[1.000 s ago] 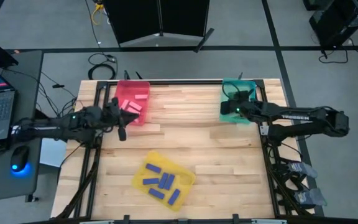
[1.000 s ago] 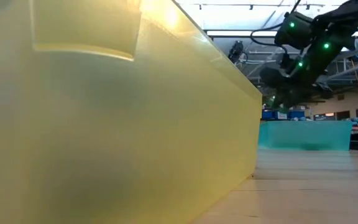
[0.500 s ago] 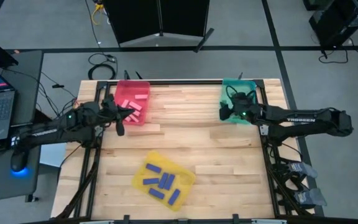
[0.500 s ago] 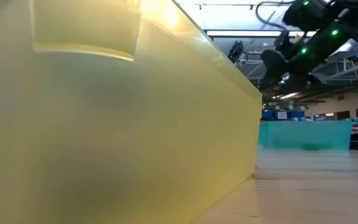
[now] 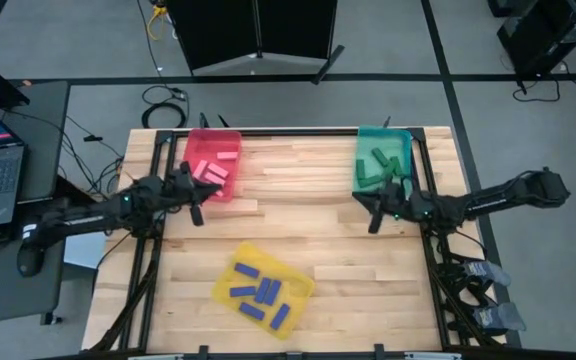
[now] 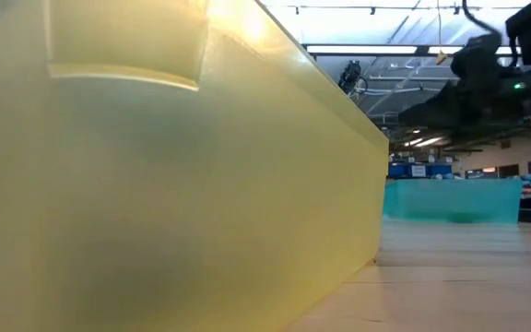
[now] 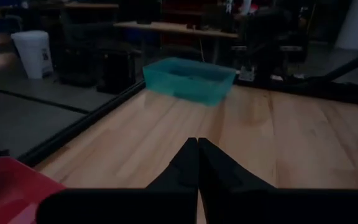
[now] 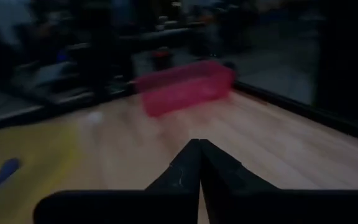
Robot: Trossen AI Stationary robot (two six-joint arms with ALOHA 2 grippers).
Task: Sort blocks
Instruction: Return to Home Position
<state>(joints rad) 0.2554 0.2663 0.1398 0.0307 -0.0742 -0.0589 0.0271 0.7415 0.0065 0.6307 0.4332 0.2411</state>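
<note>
High view: right gripper (image 5: 375,217) has backed off the teal tray (image 5: 383,130), green blocks (image 5: 380,165) just behind its fingers. Left gripper (image 5: 195,206) has hardly moved, pink blocks (image 5: 211,166) beside its fingers. Both clenched, empty. Low view: yellow tray (image 6: 155,184) wall hides the blue blocks (image 5: 261,290).

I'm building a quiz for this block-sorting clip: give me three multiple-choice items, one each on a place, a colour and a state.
1. In the high view, where on the wooden table is the yellow translucent tray? A) lower middle B) upper left corner C) upper right corner
2. What colour are the small blocks in the teal translucent tray? A) pink B) green C) blue
3. How does the left gripper stand? A) wide open B) shut, empty C) shut on a block
Key: 1A, it sits low and central; 2B, they are green; 3B, the left wrist view shows it closed on nothing.
</note>
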